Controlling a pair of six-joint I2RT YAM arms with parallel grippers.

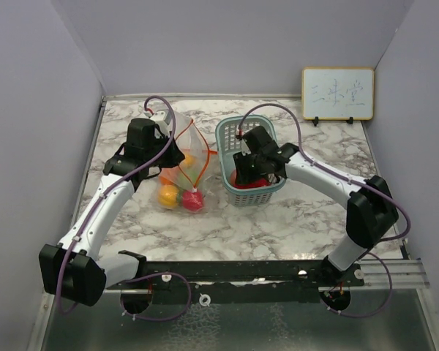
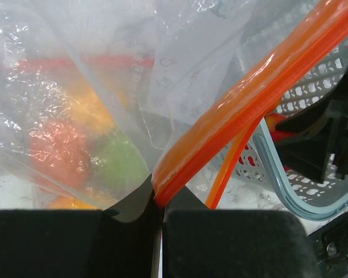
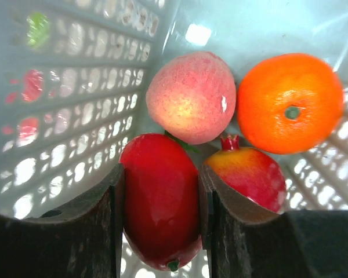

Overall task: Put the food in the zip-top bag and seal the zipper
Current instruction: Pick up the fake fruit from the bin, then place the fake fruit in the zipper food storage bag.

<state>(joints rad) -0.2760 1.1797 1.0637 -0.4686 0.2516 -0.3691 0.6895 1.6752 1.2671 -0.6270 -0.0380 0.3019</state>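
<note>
Zip-top bag (image 1: 181,162): clear and crinkled, resting on the marble table (image 1: 300,212), with its mouth held at the left gripper (image 2: 158,213). The film fills the left wrist view and runs off its edges.

Teal mesh basket (image 1: 227,135): just beside the bag. It surrounds the right gripper (image 3: 160,194) and hides that gripper's fingertips in the top view.

Toy fruits (image 1: 167,195) inside the bag, beyond the left jaws, show only as red, green and orange-yellow blurs through the plastic.

Right jaws: clamped on both flanks of a long red fruit (image 3: 160,231). Beyond them lie an orange (image 3: 290,101) and a peach (image 3: 191,95). A pomegranate (image 3: 252,174) is partly hidden behind one finger.

Left jaws: pressed together on the middle of one side of the zipper (image 2: 255,87) and a fold of film. The strip rises away from them and is cut off at the frame corner.
</note>
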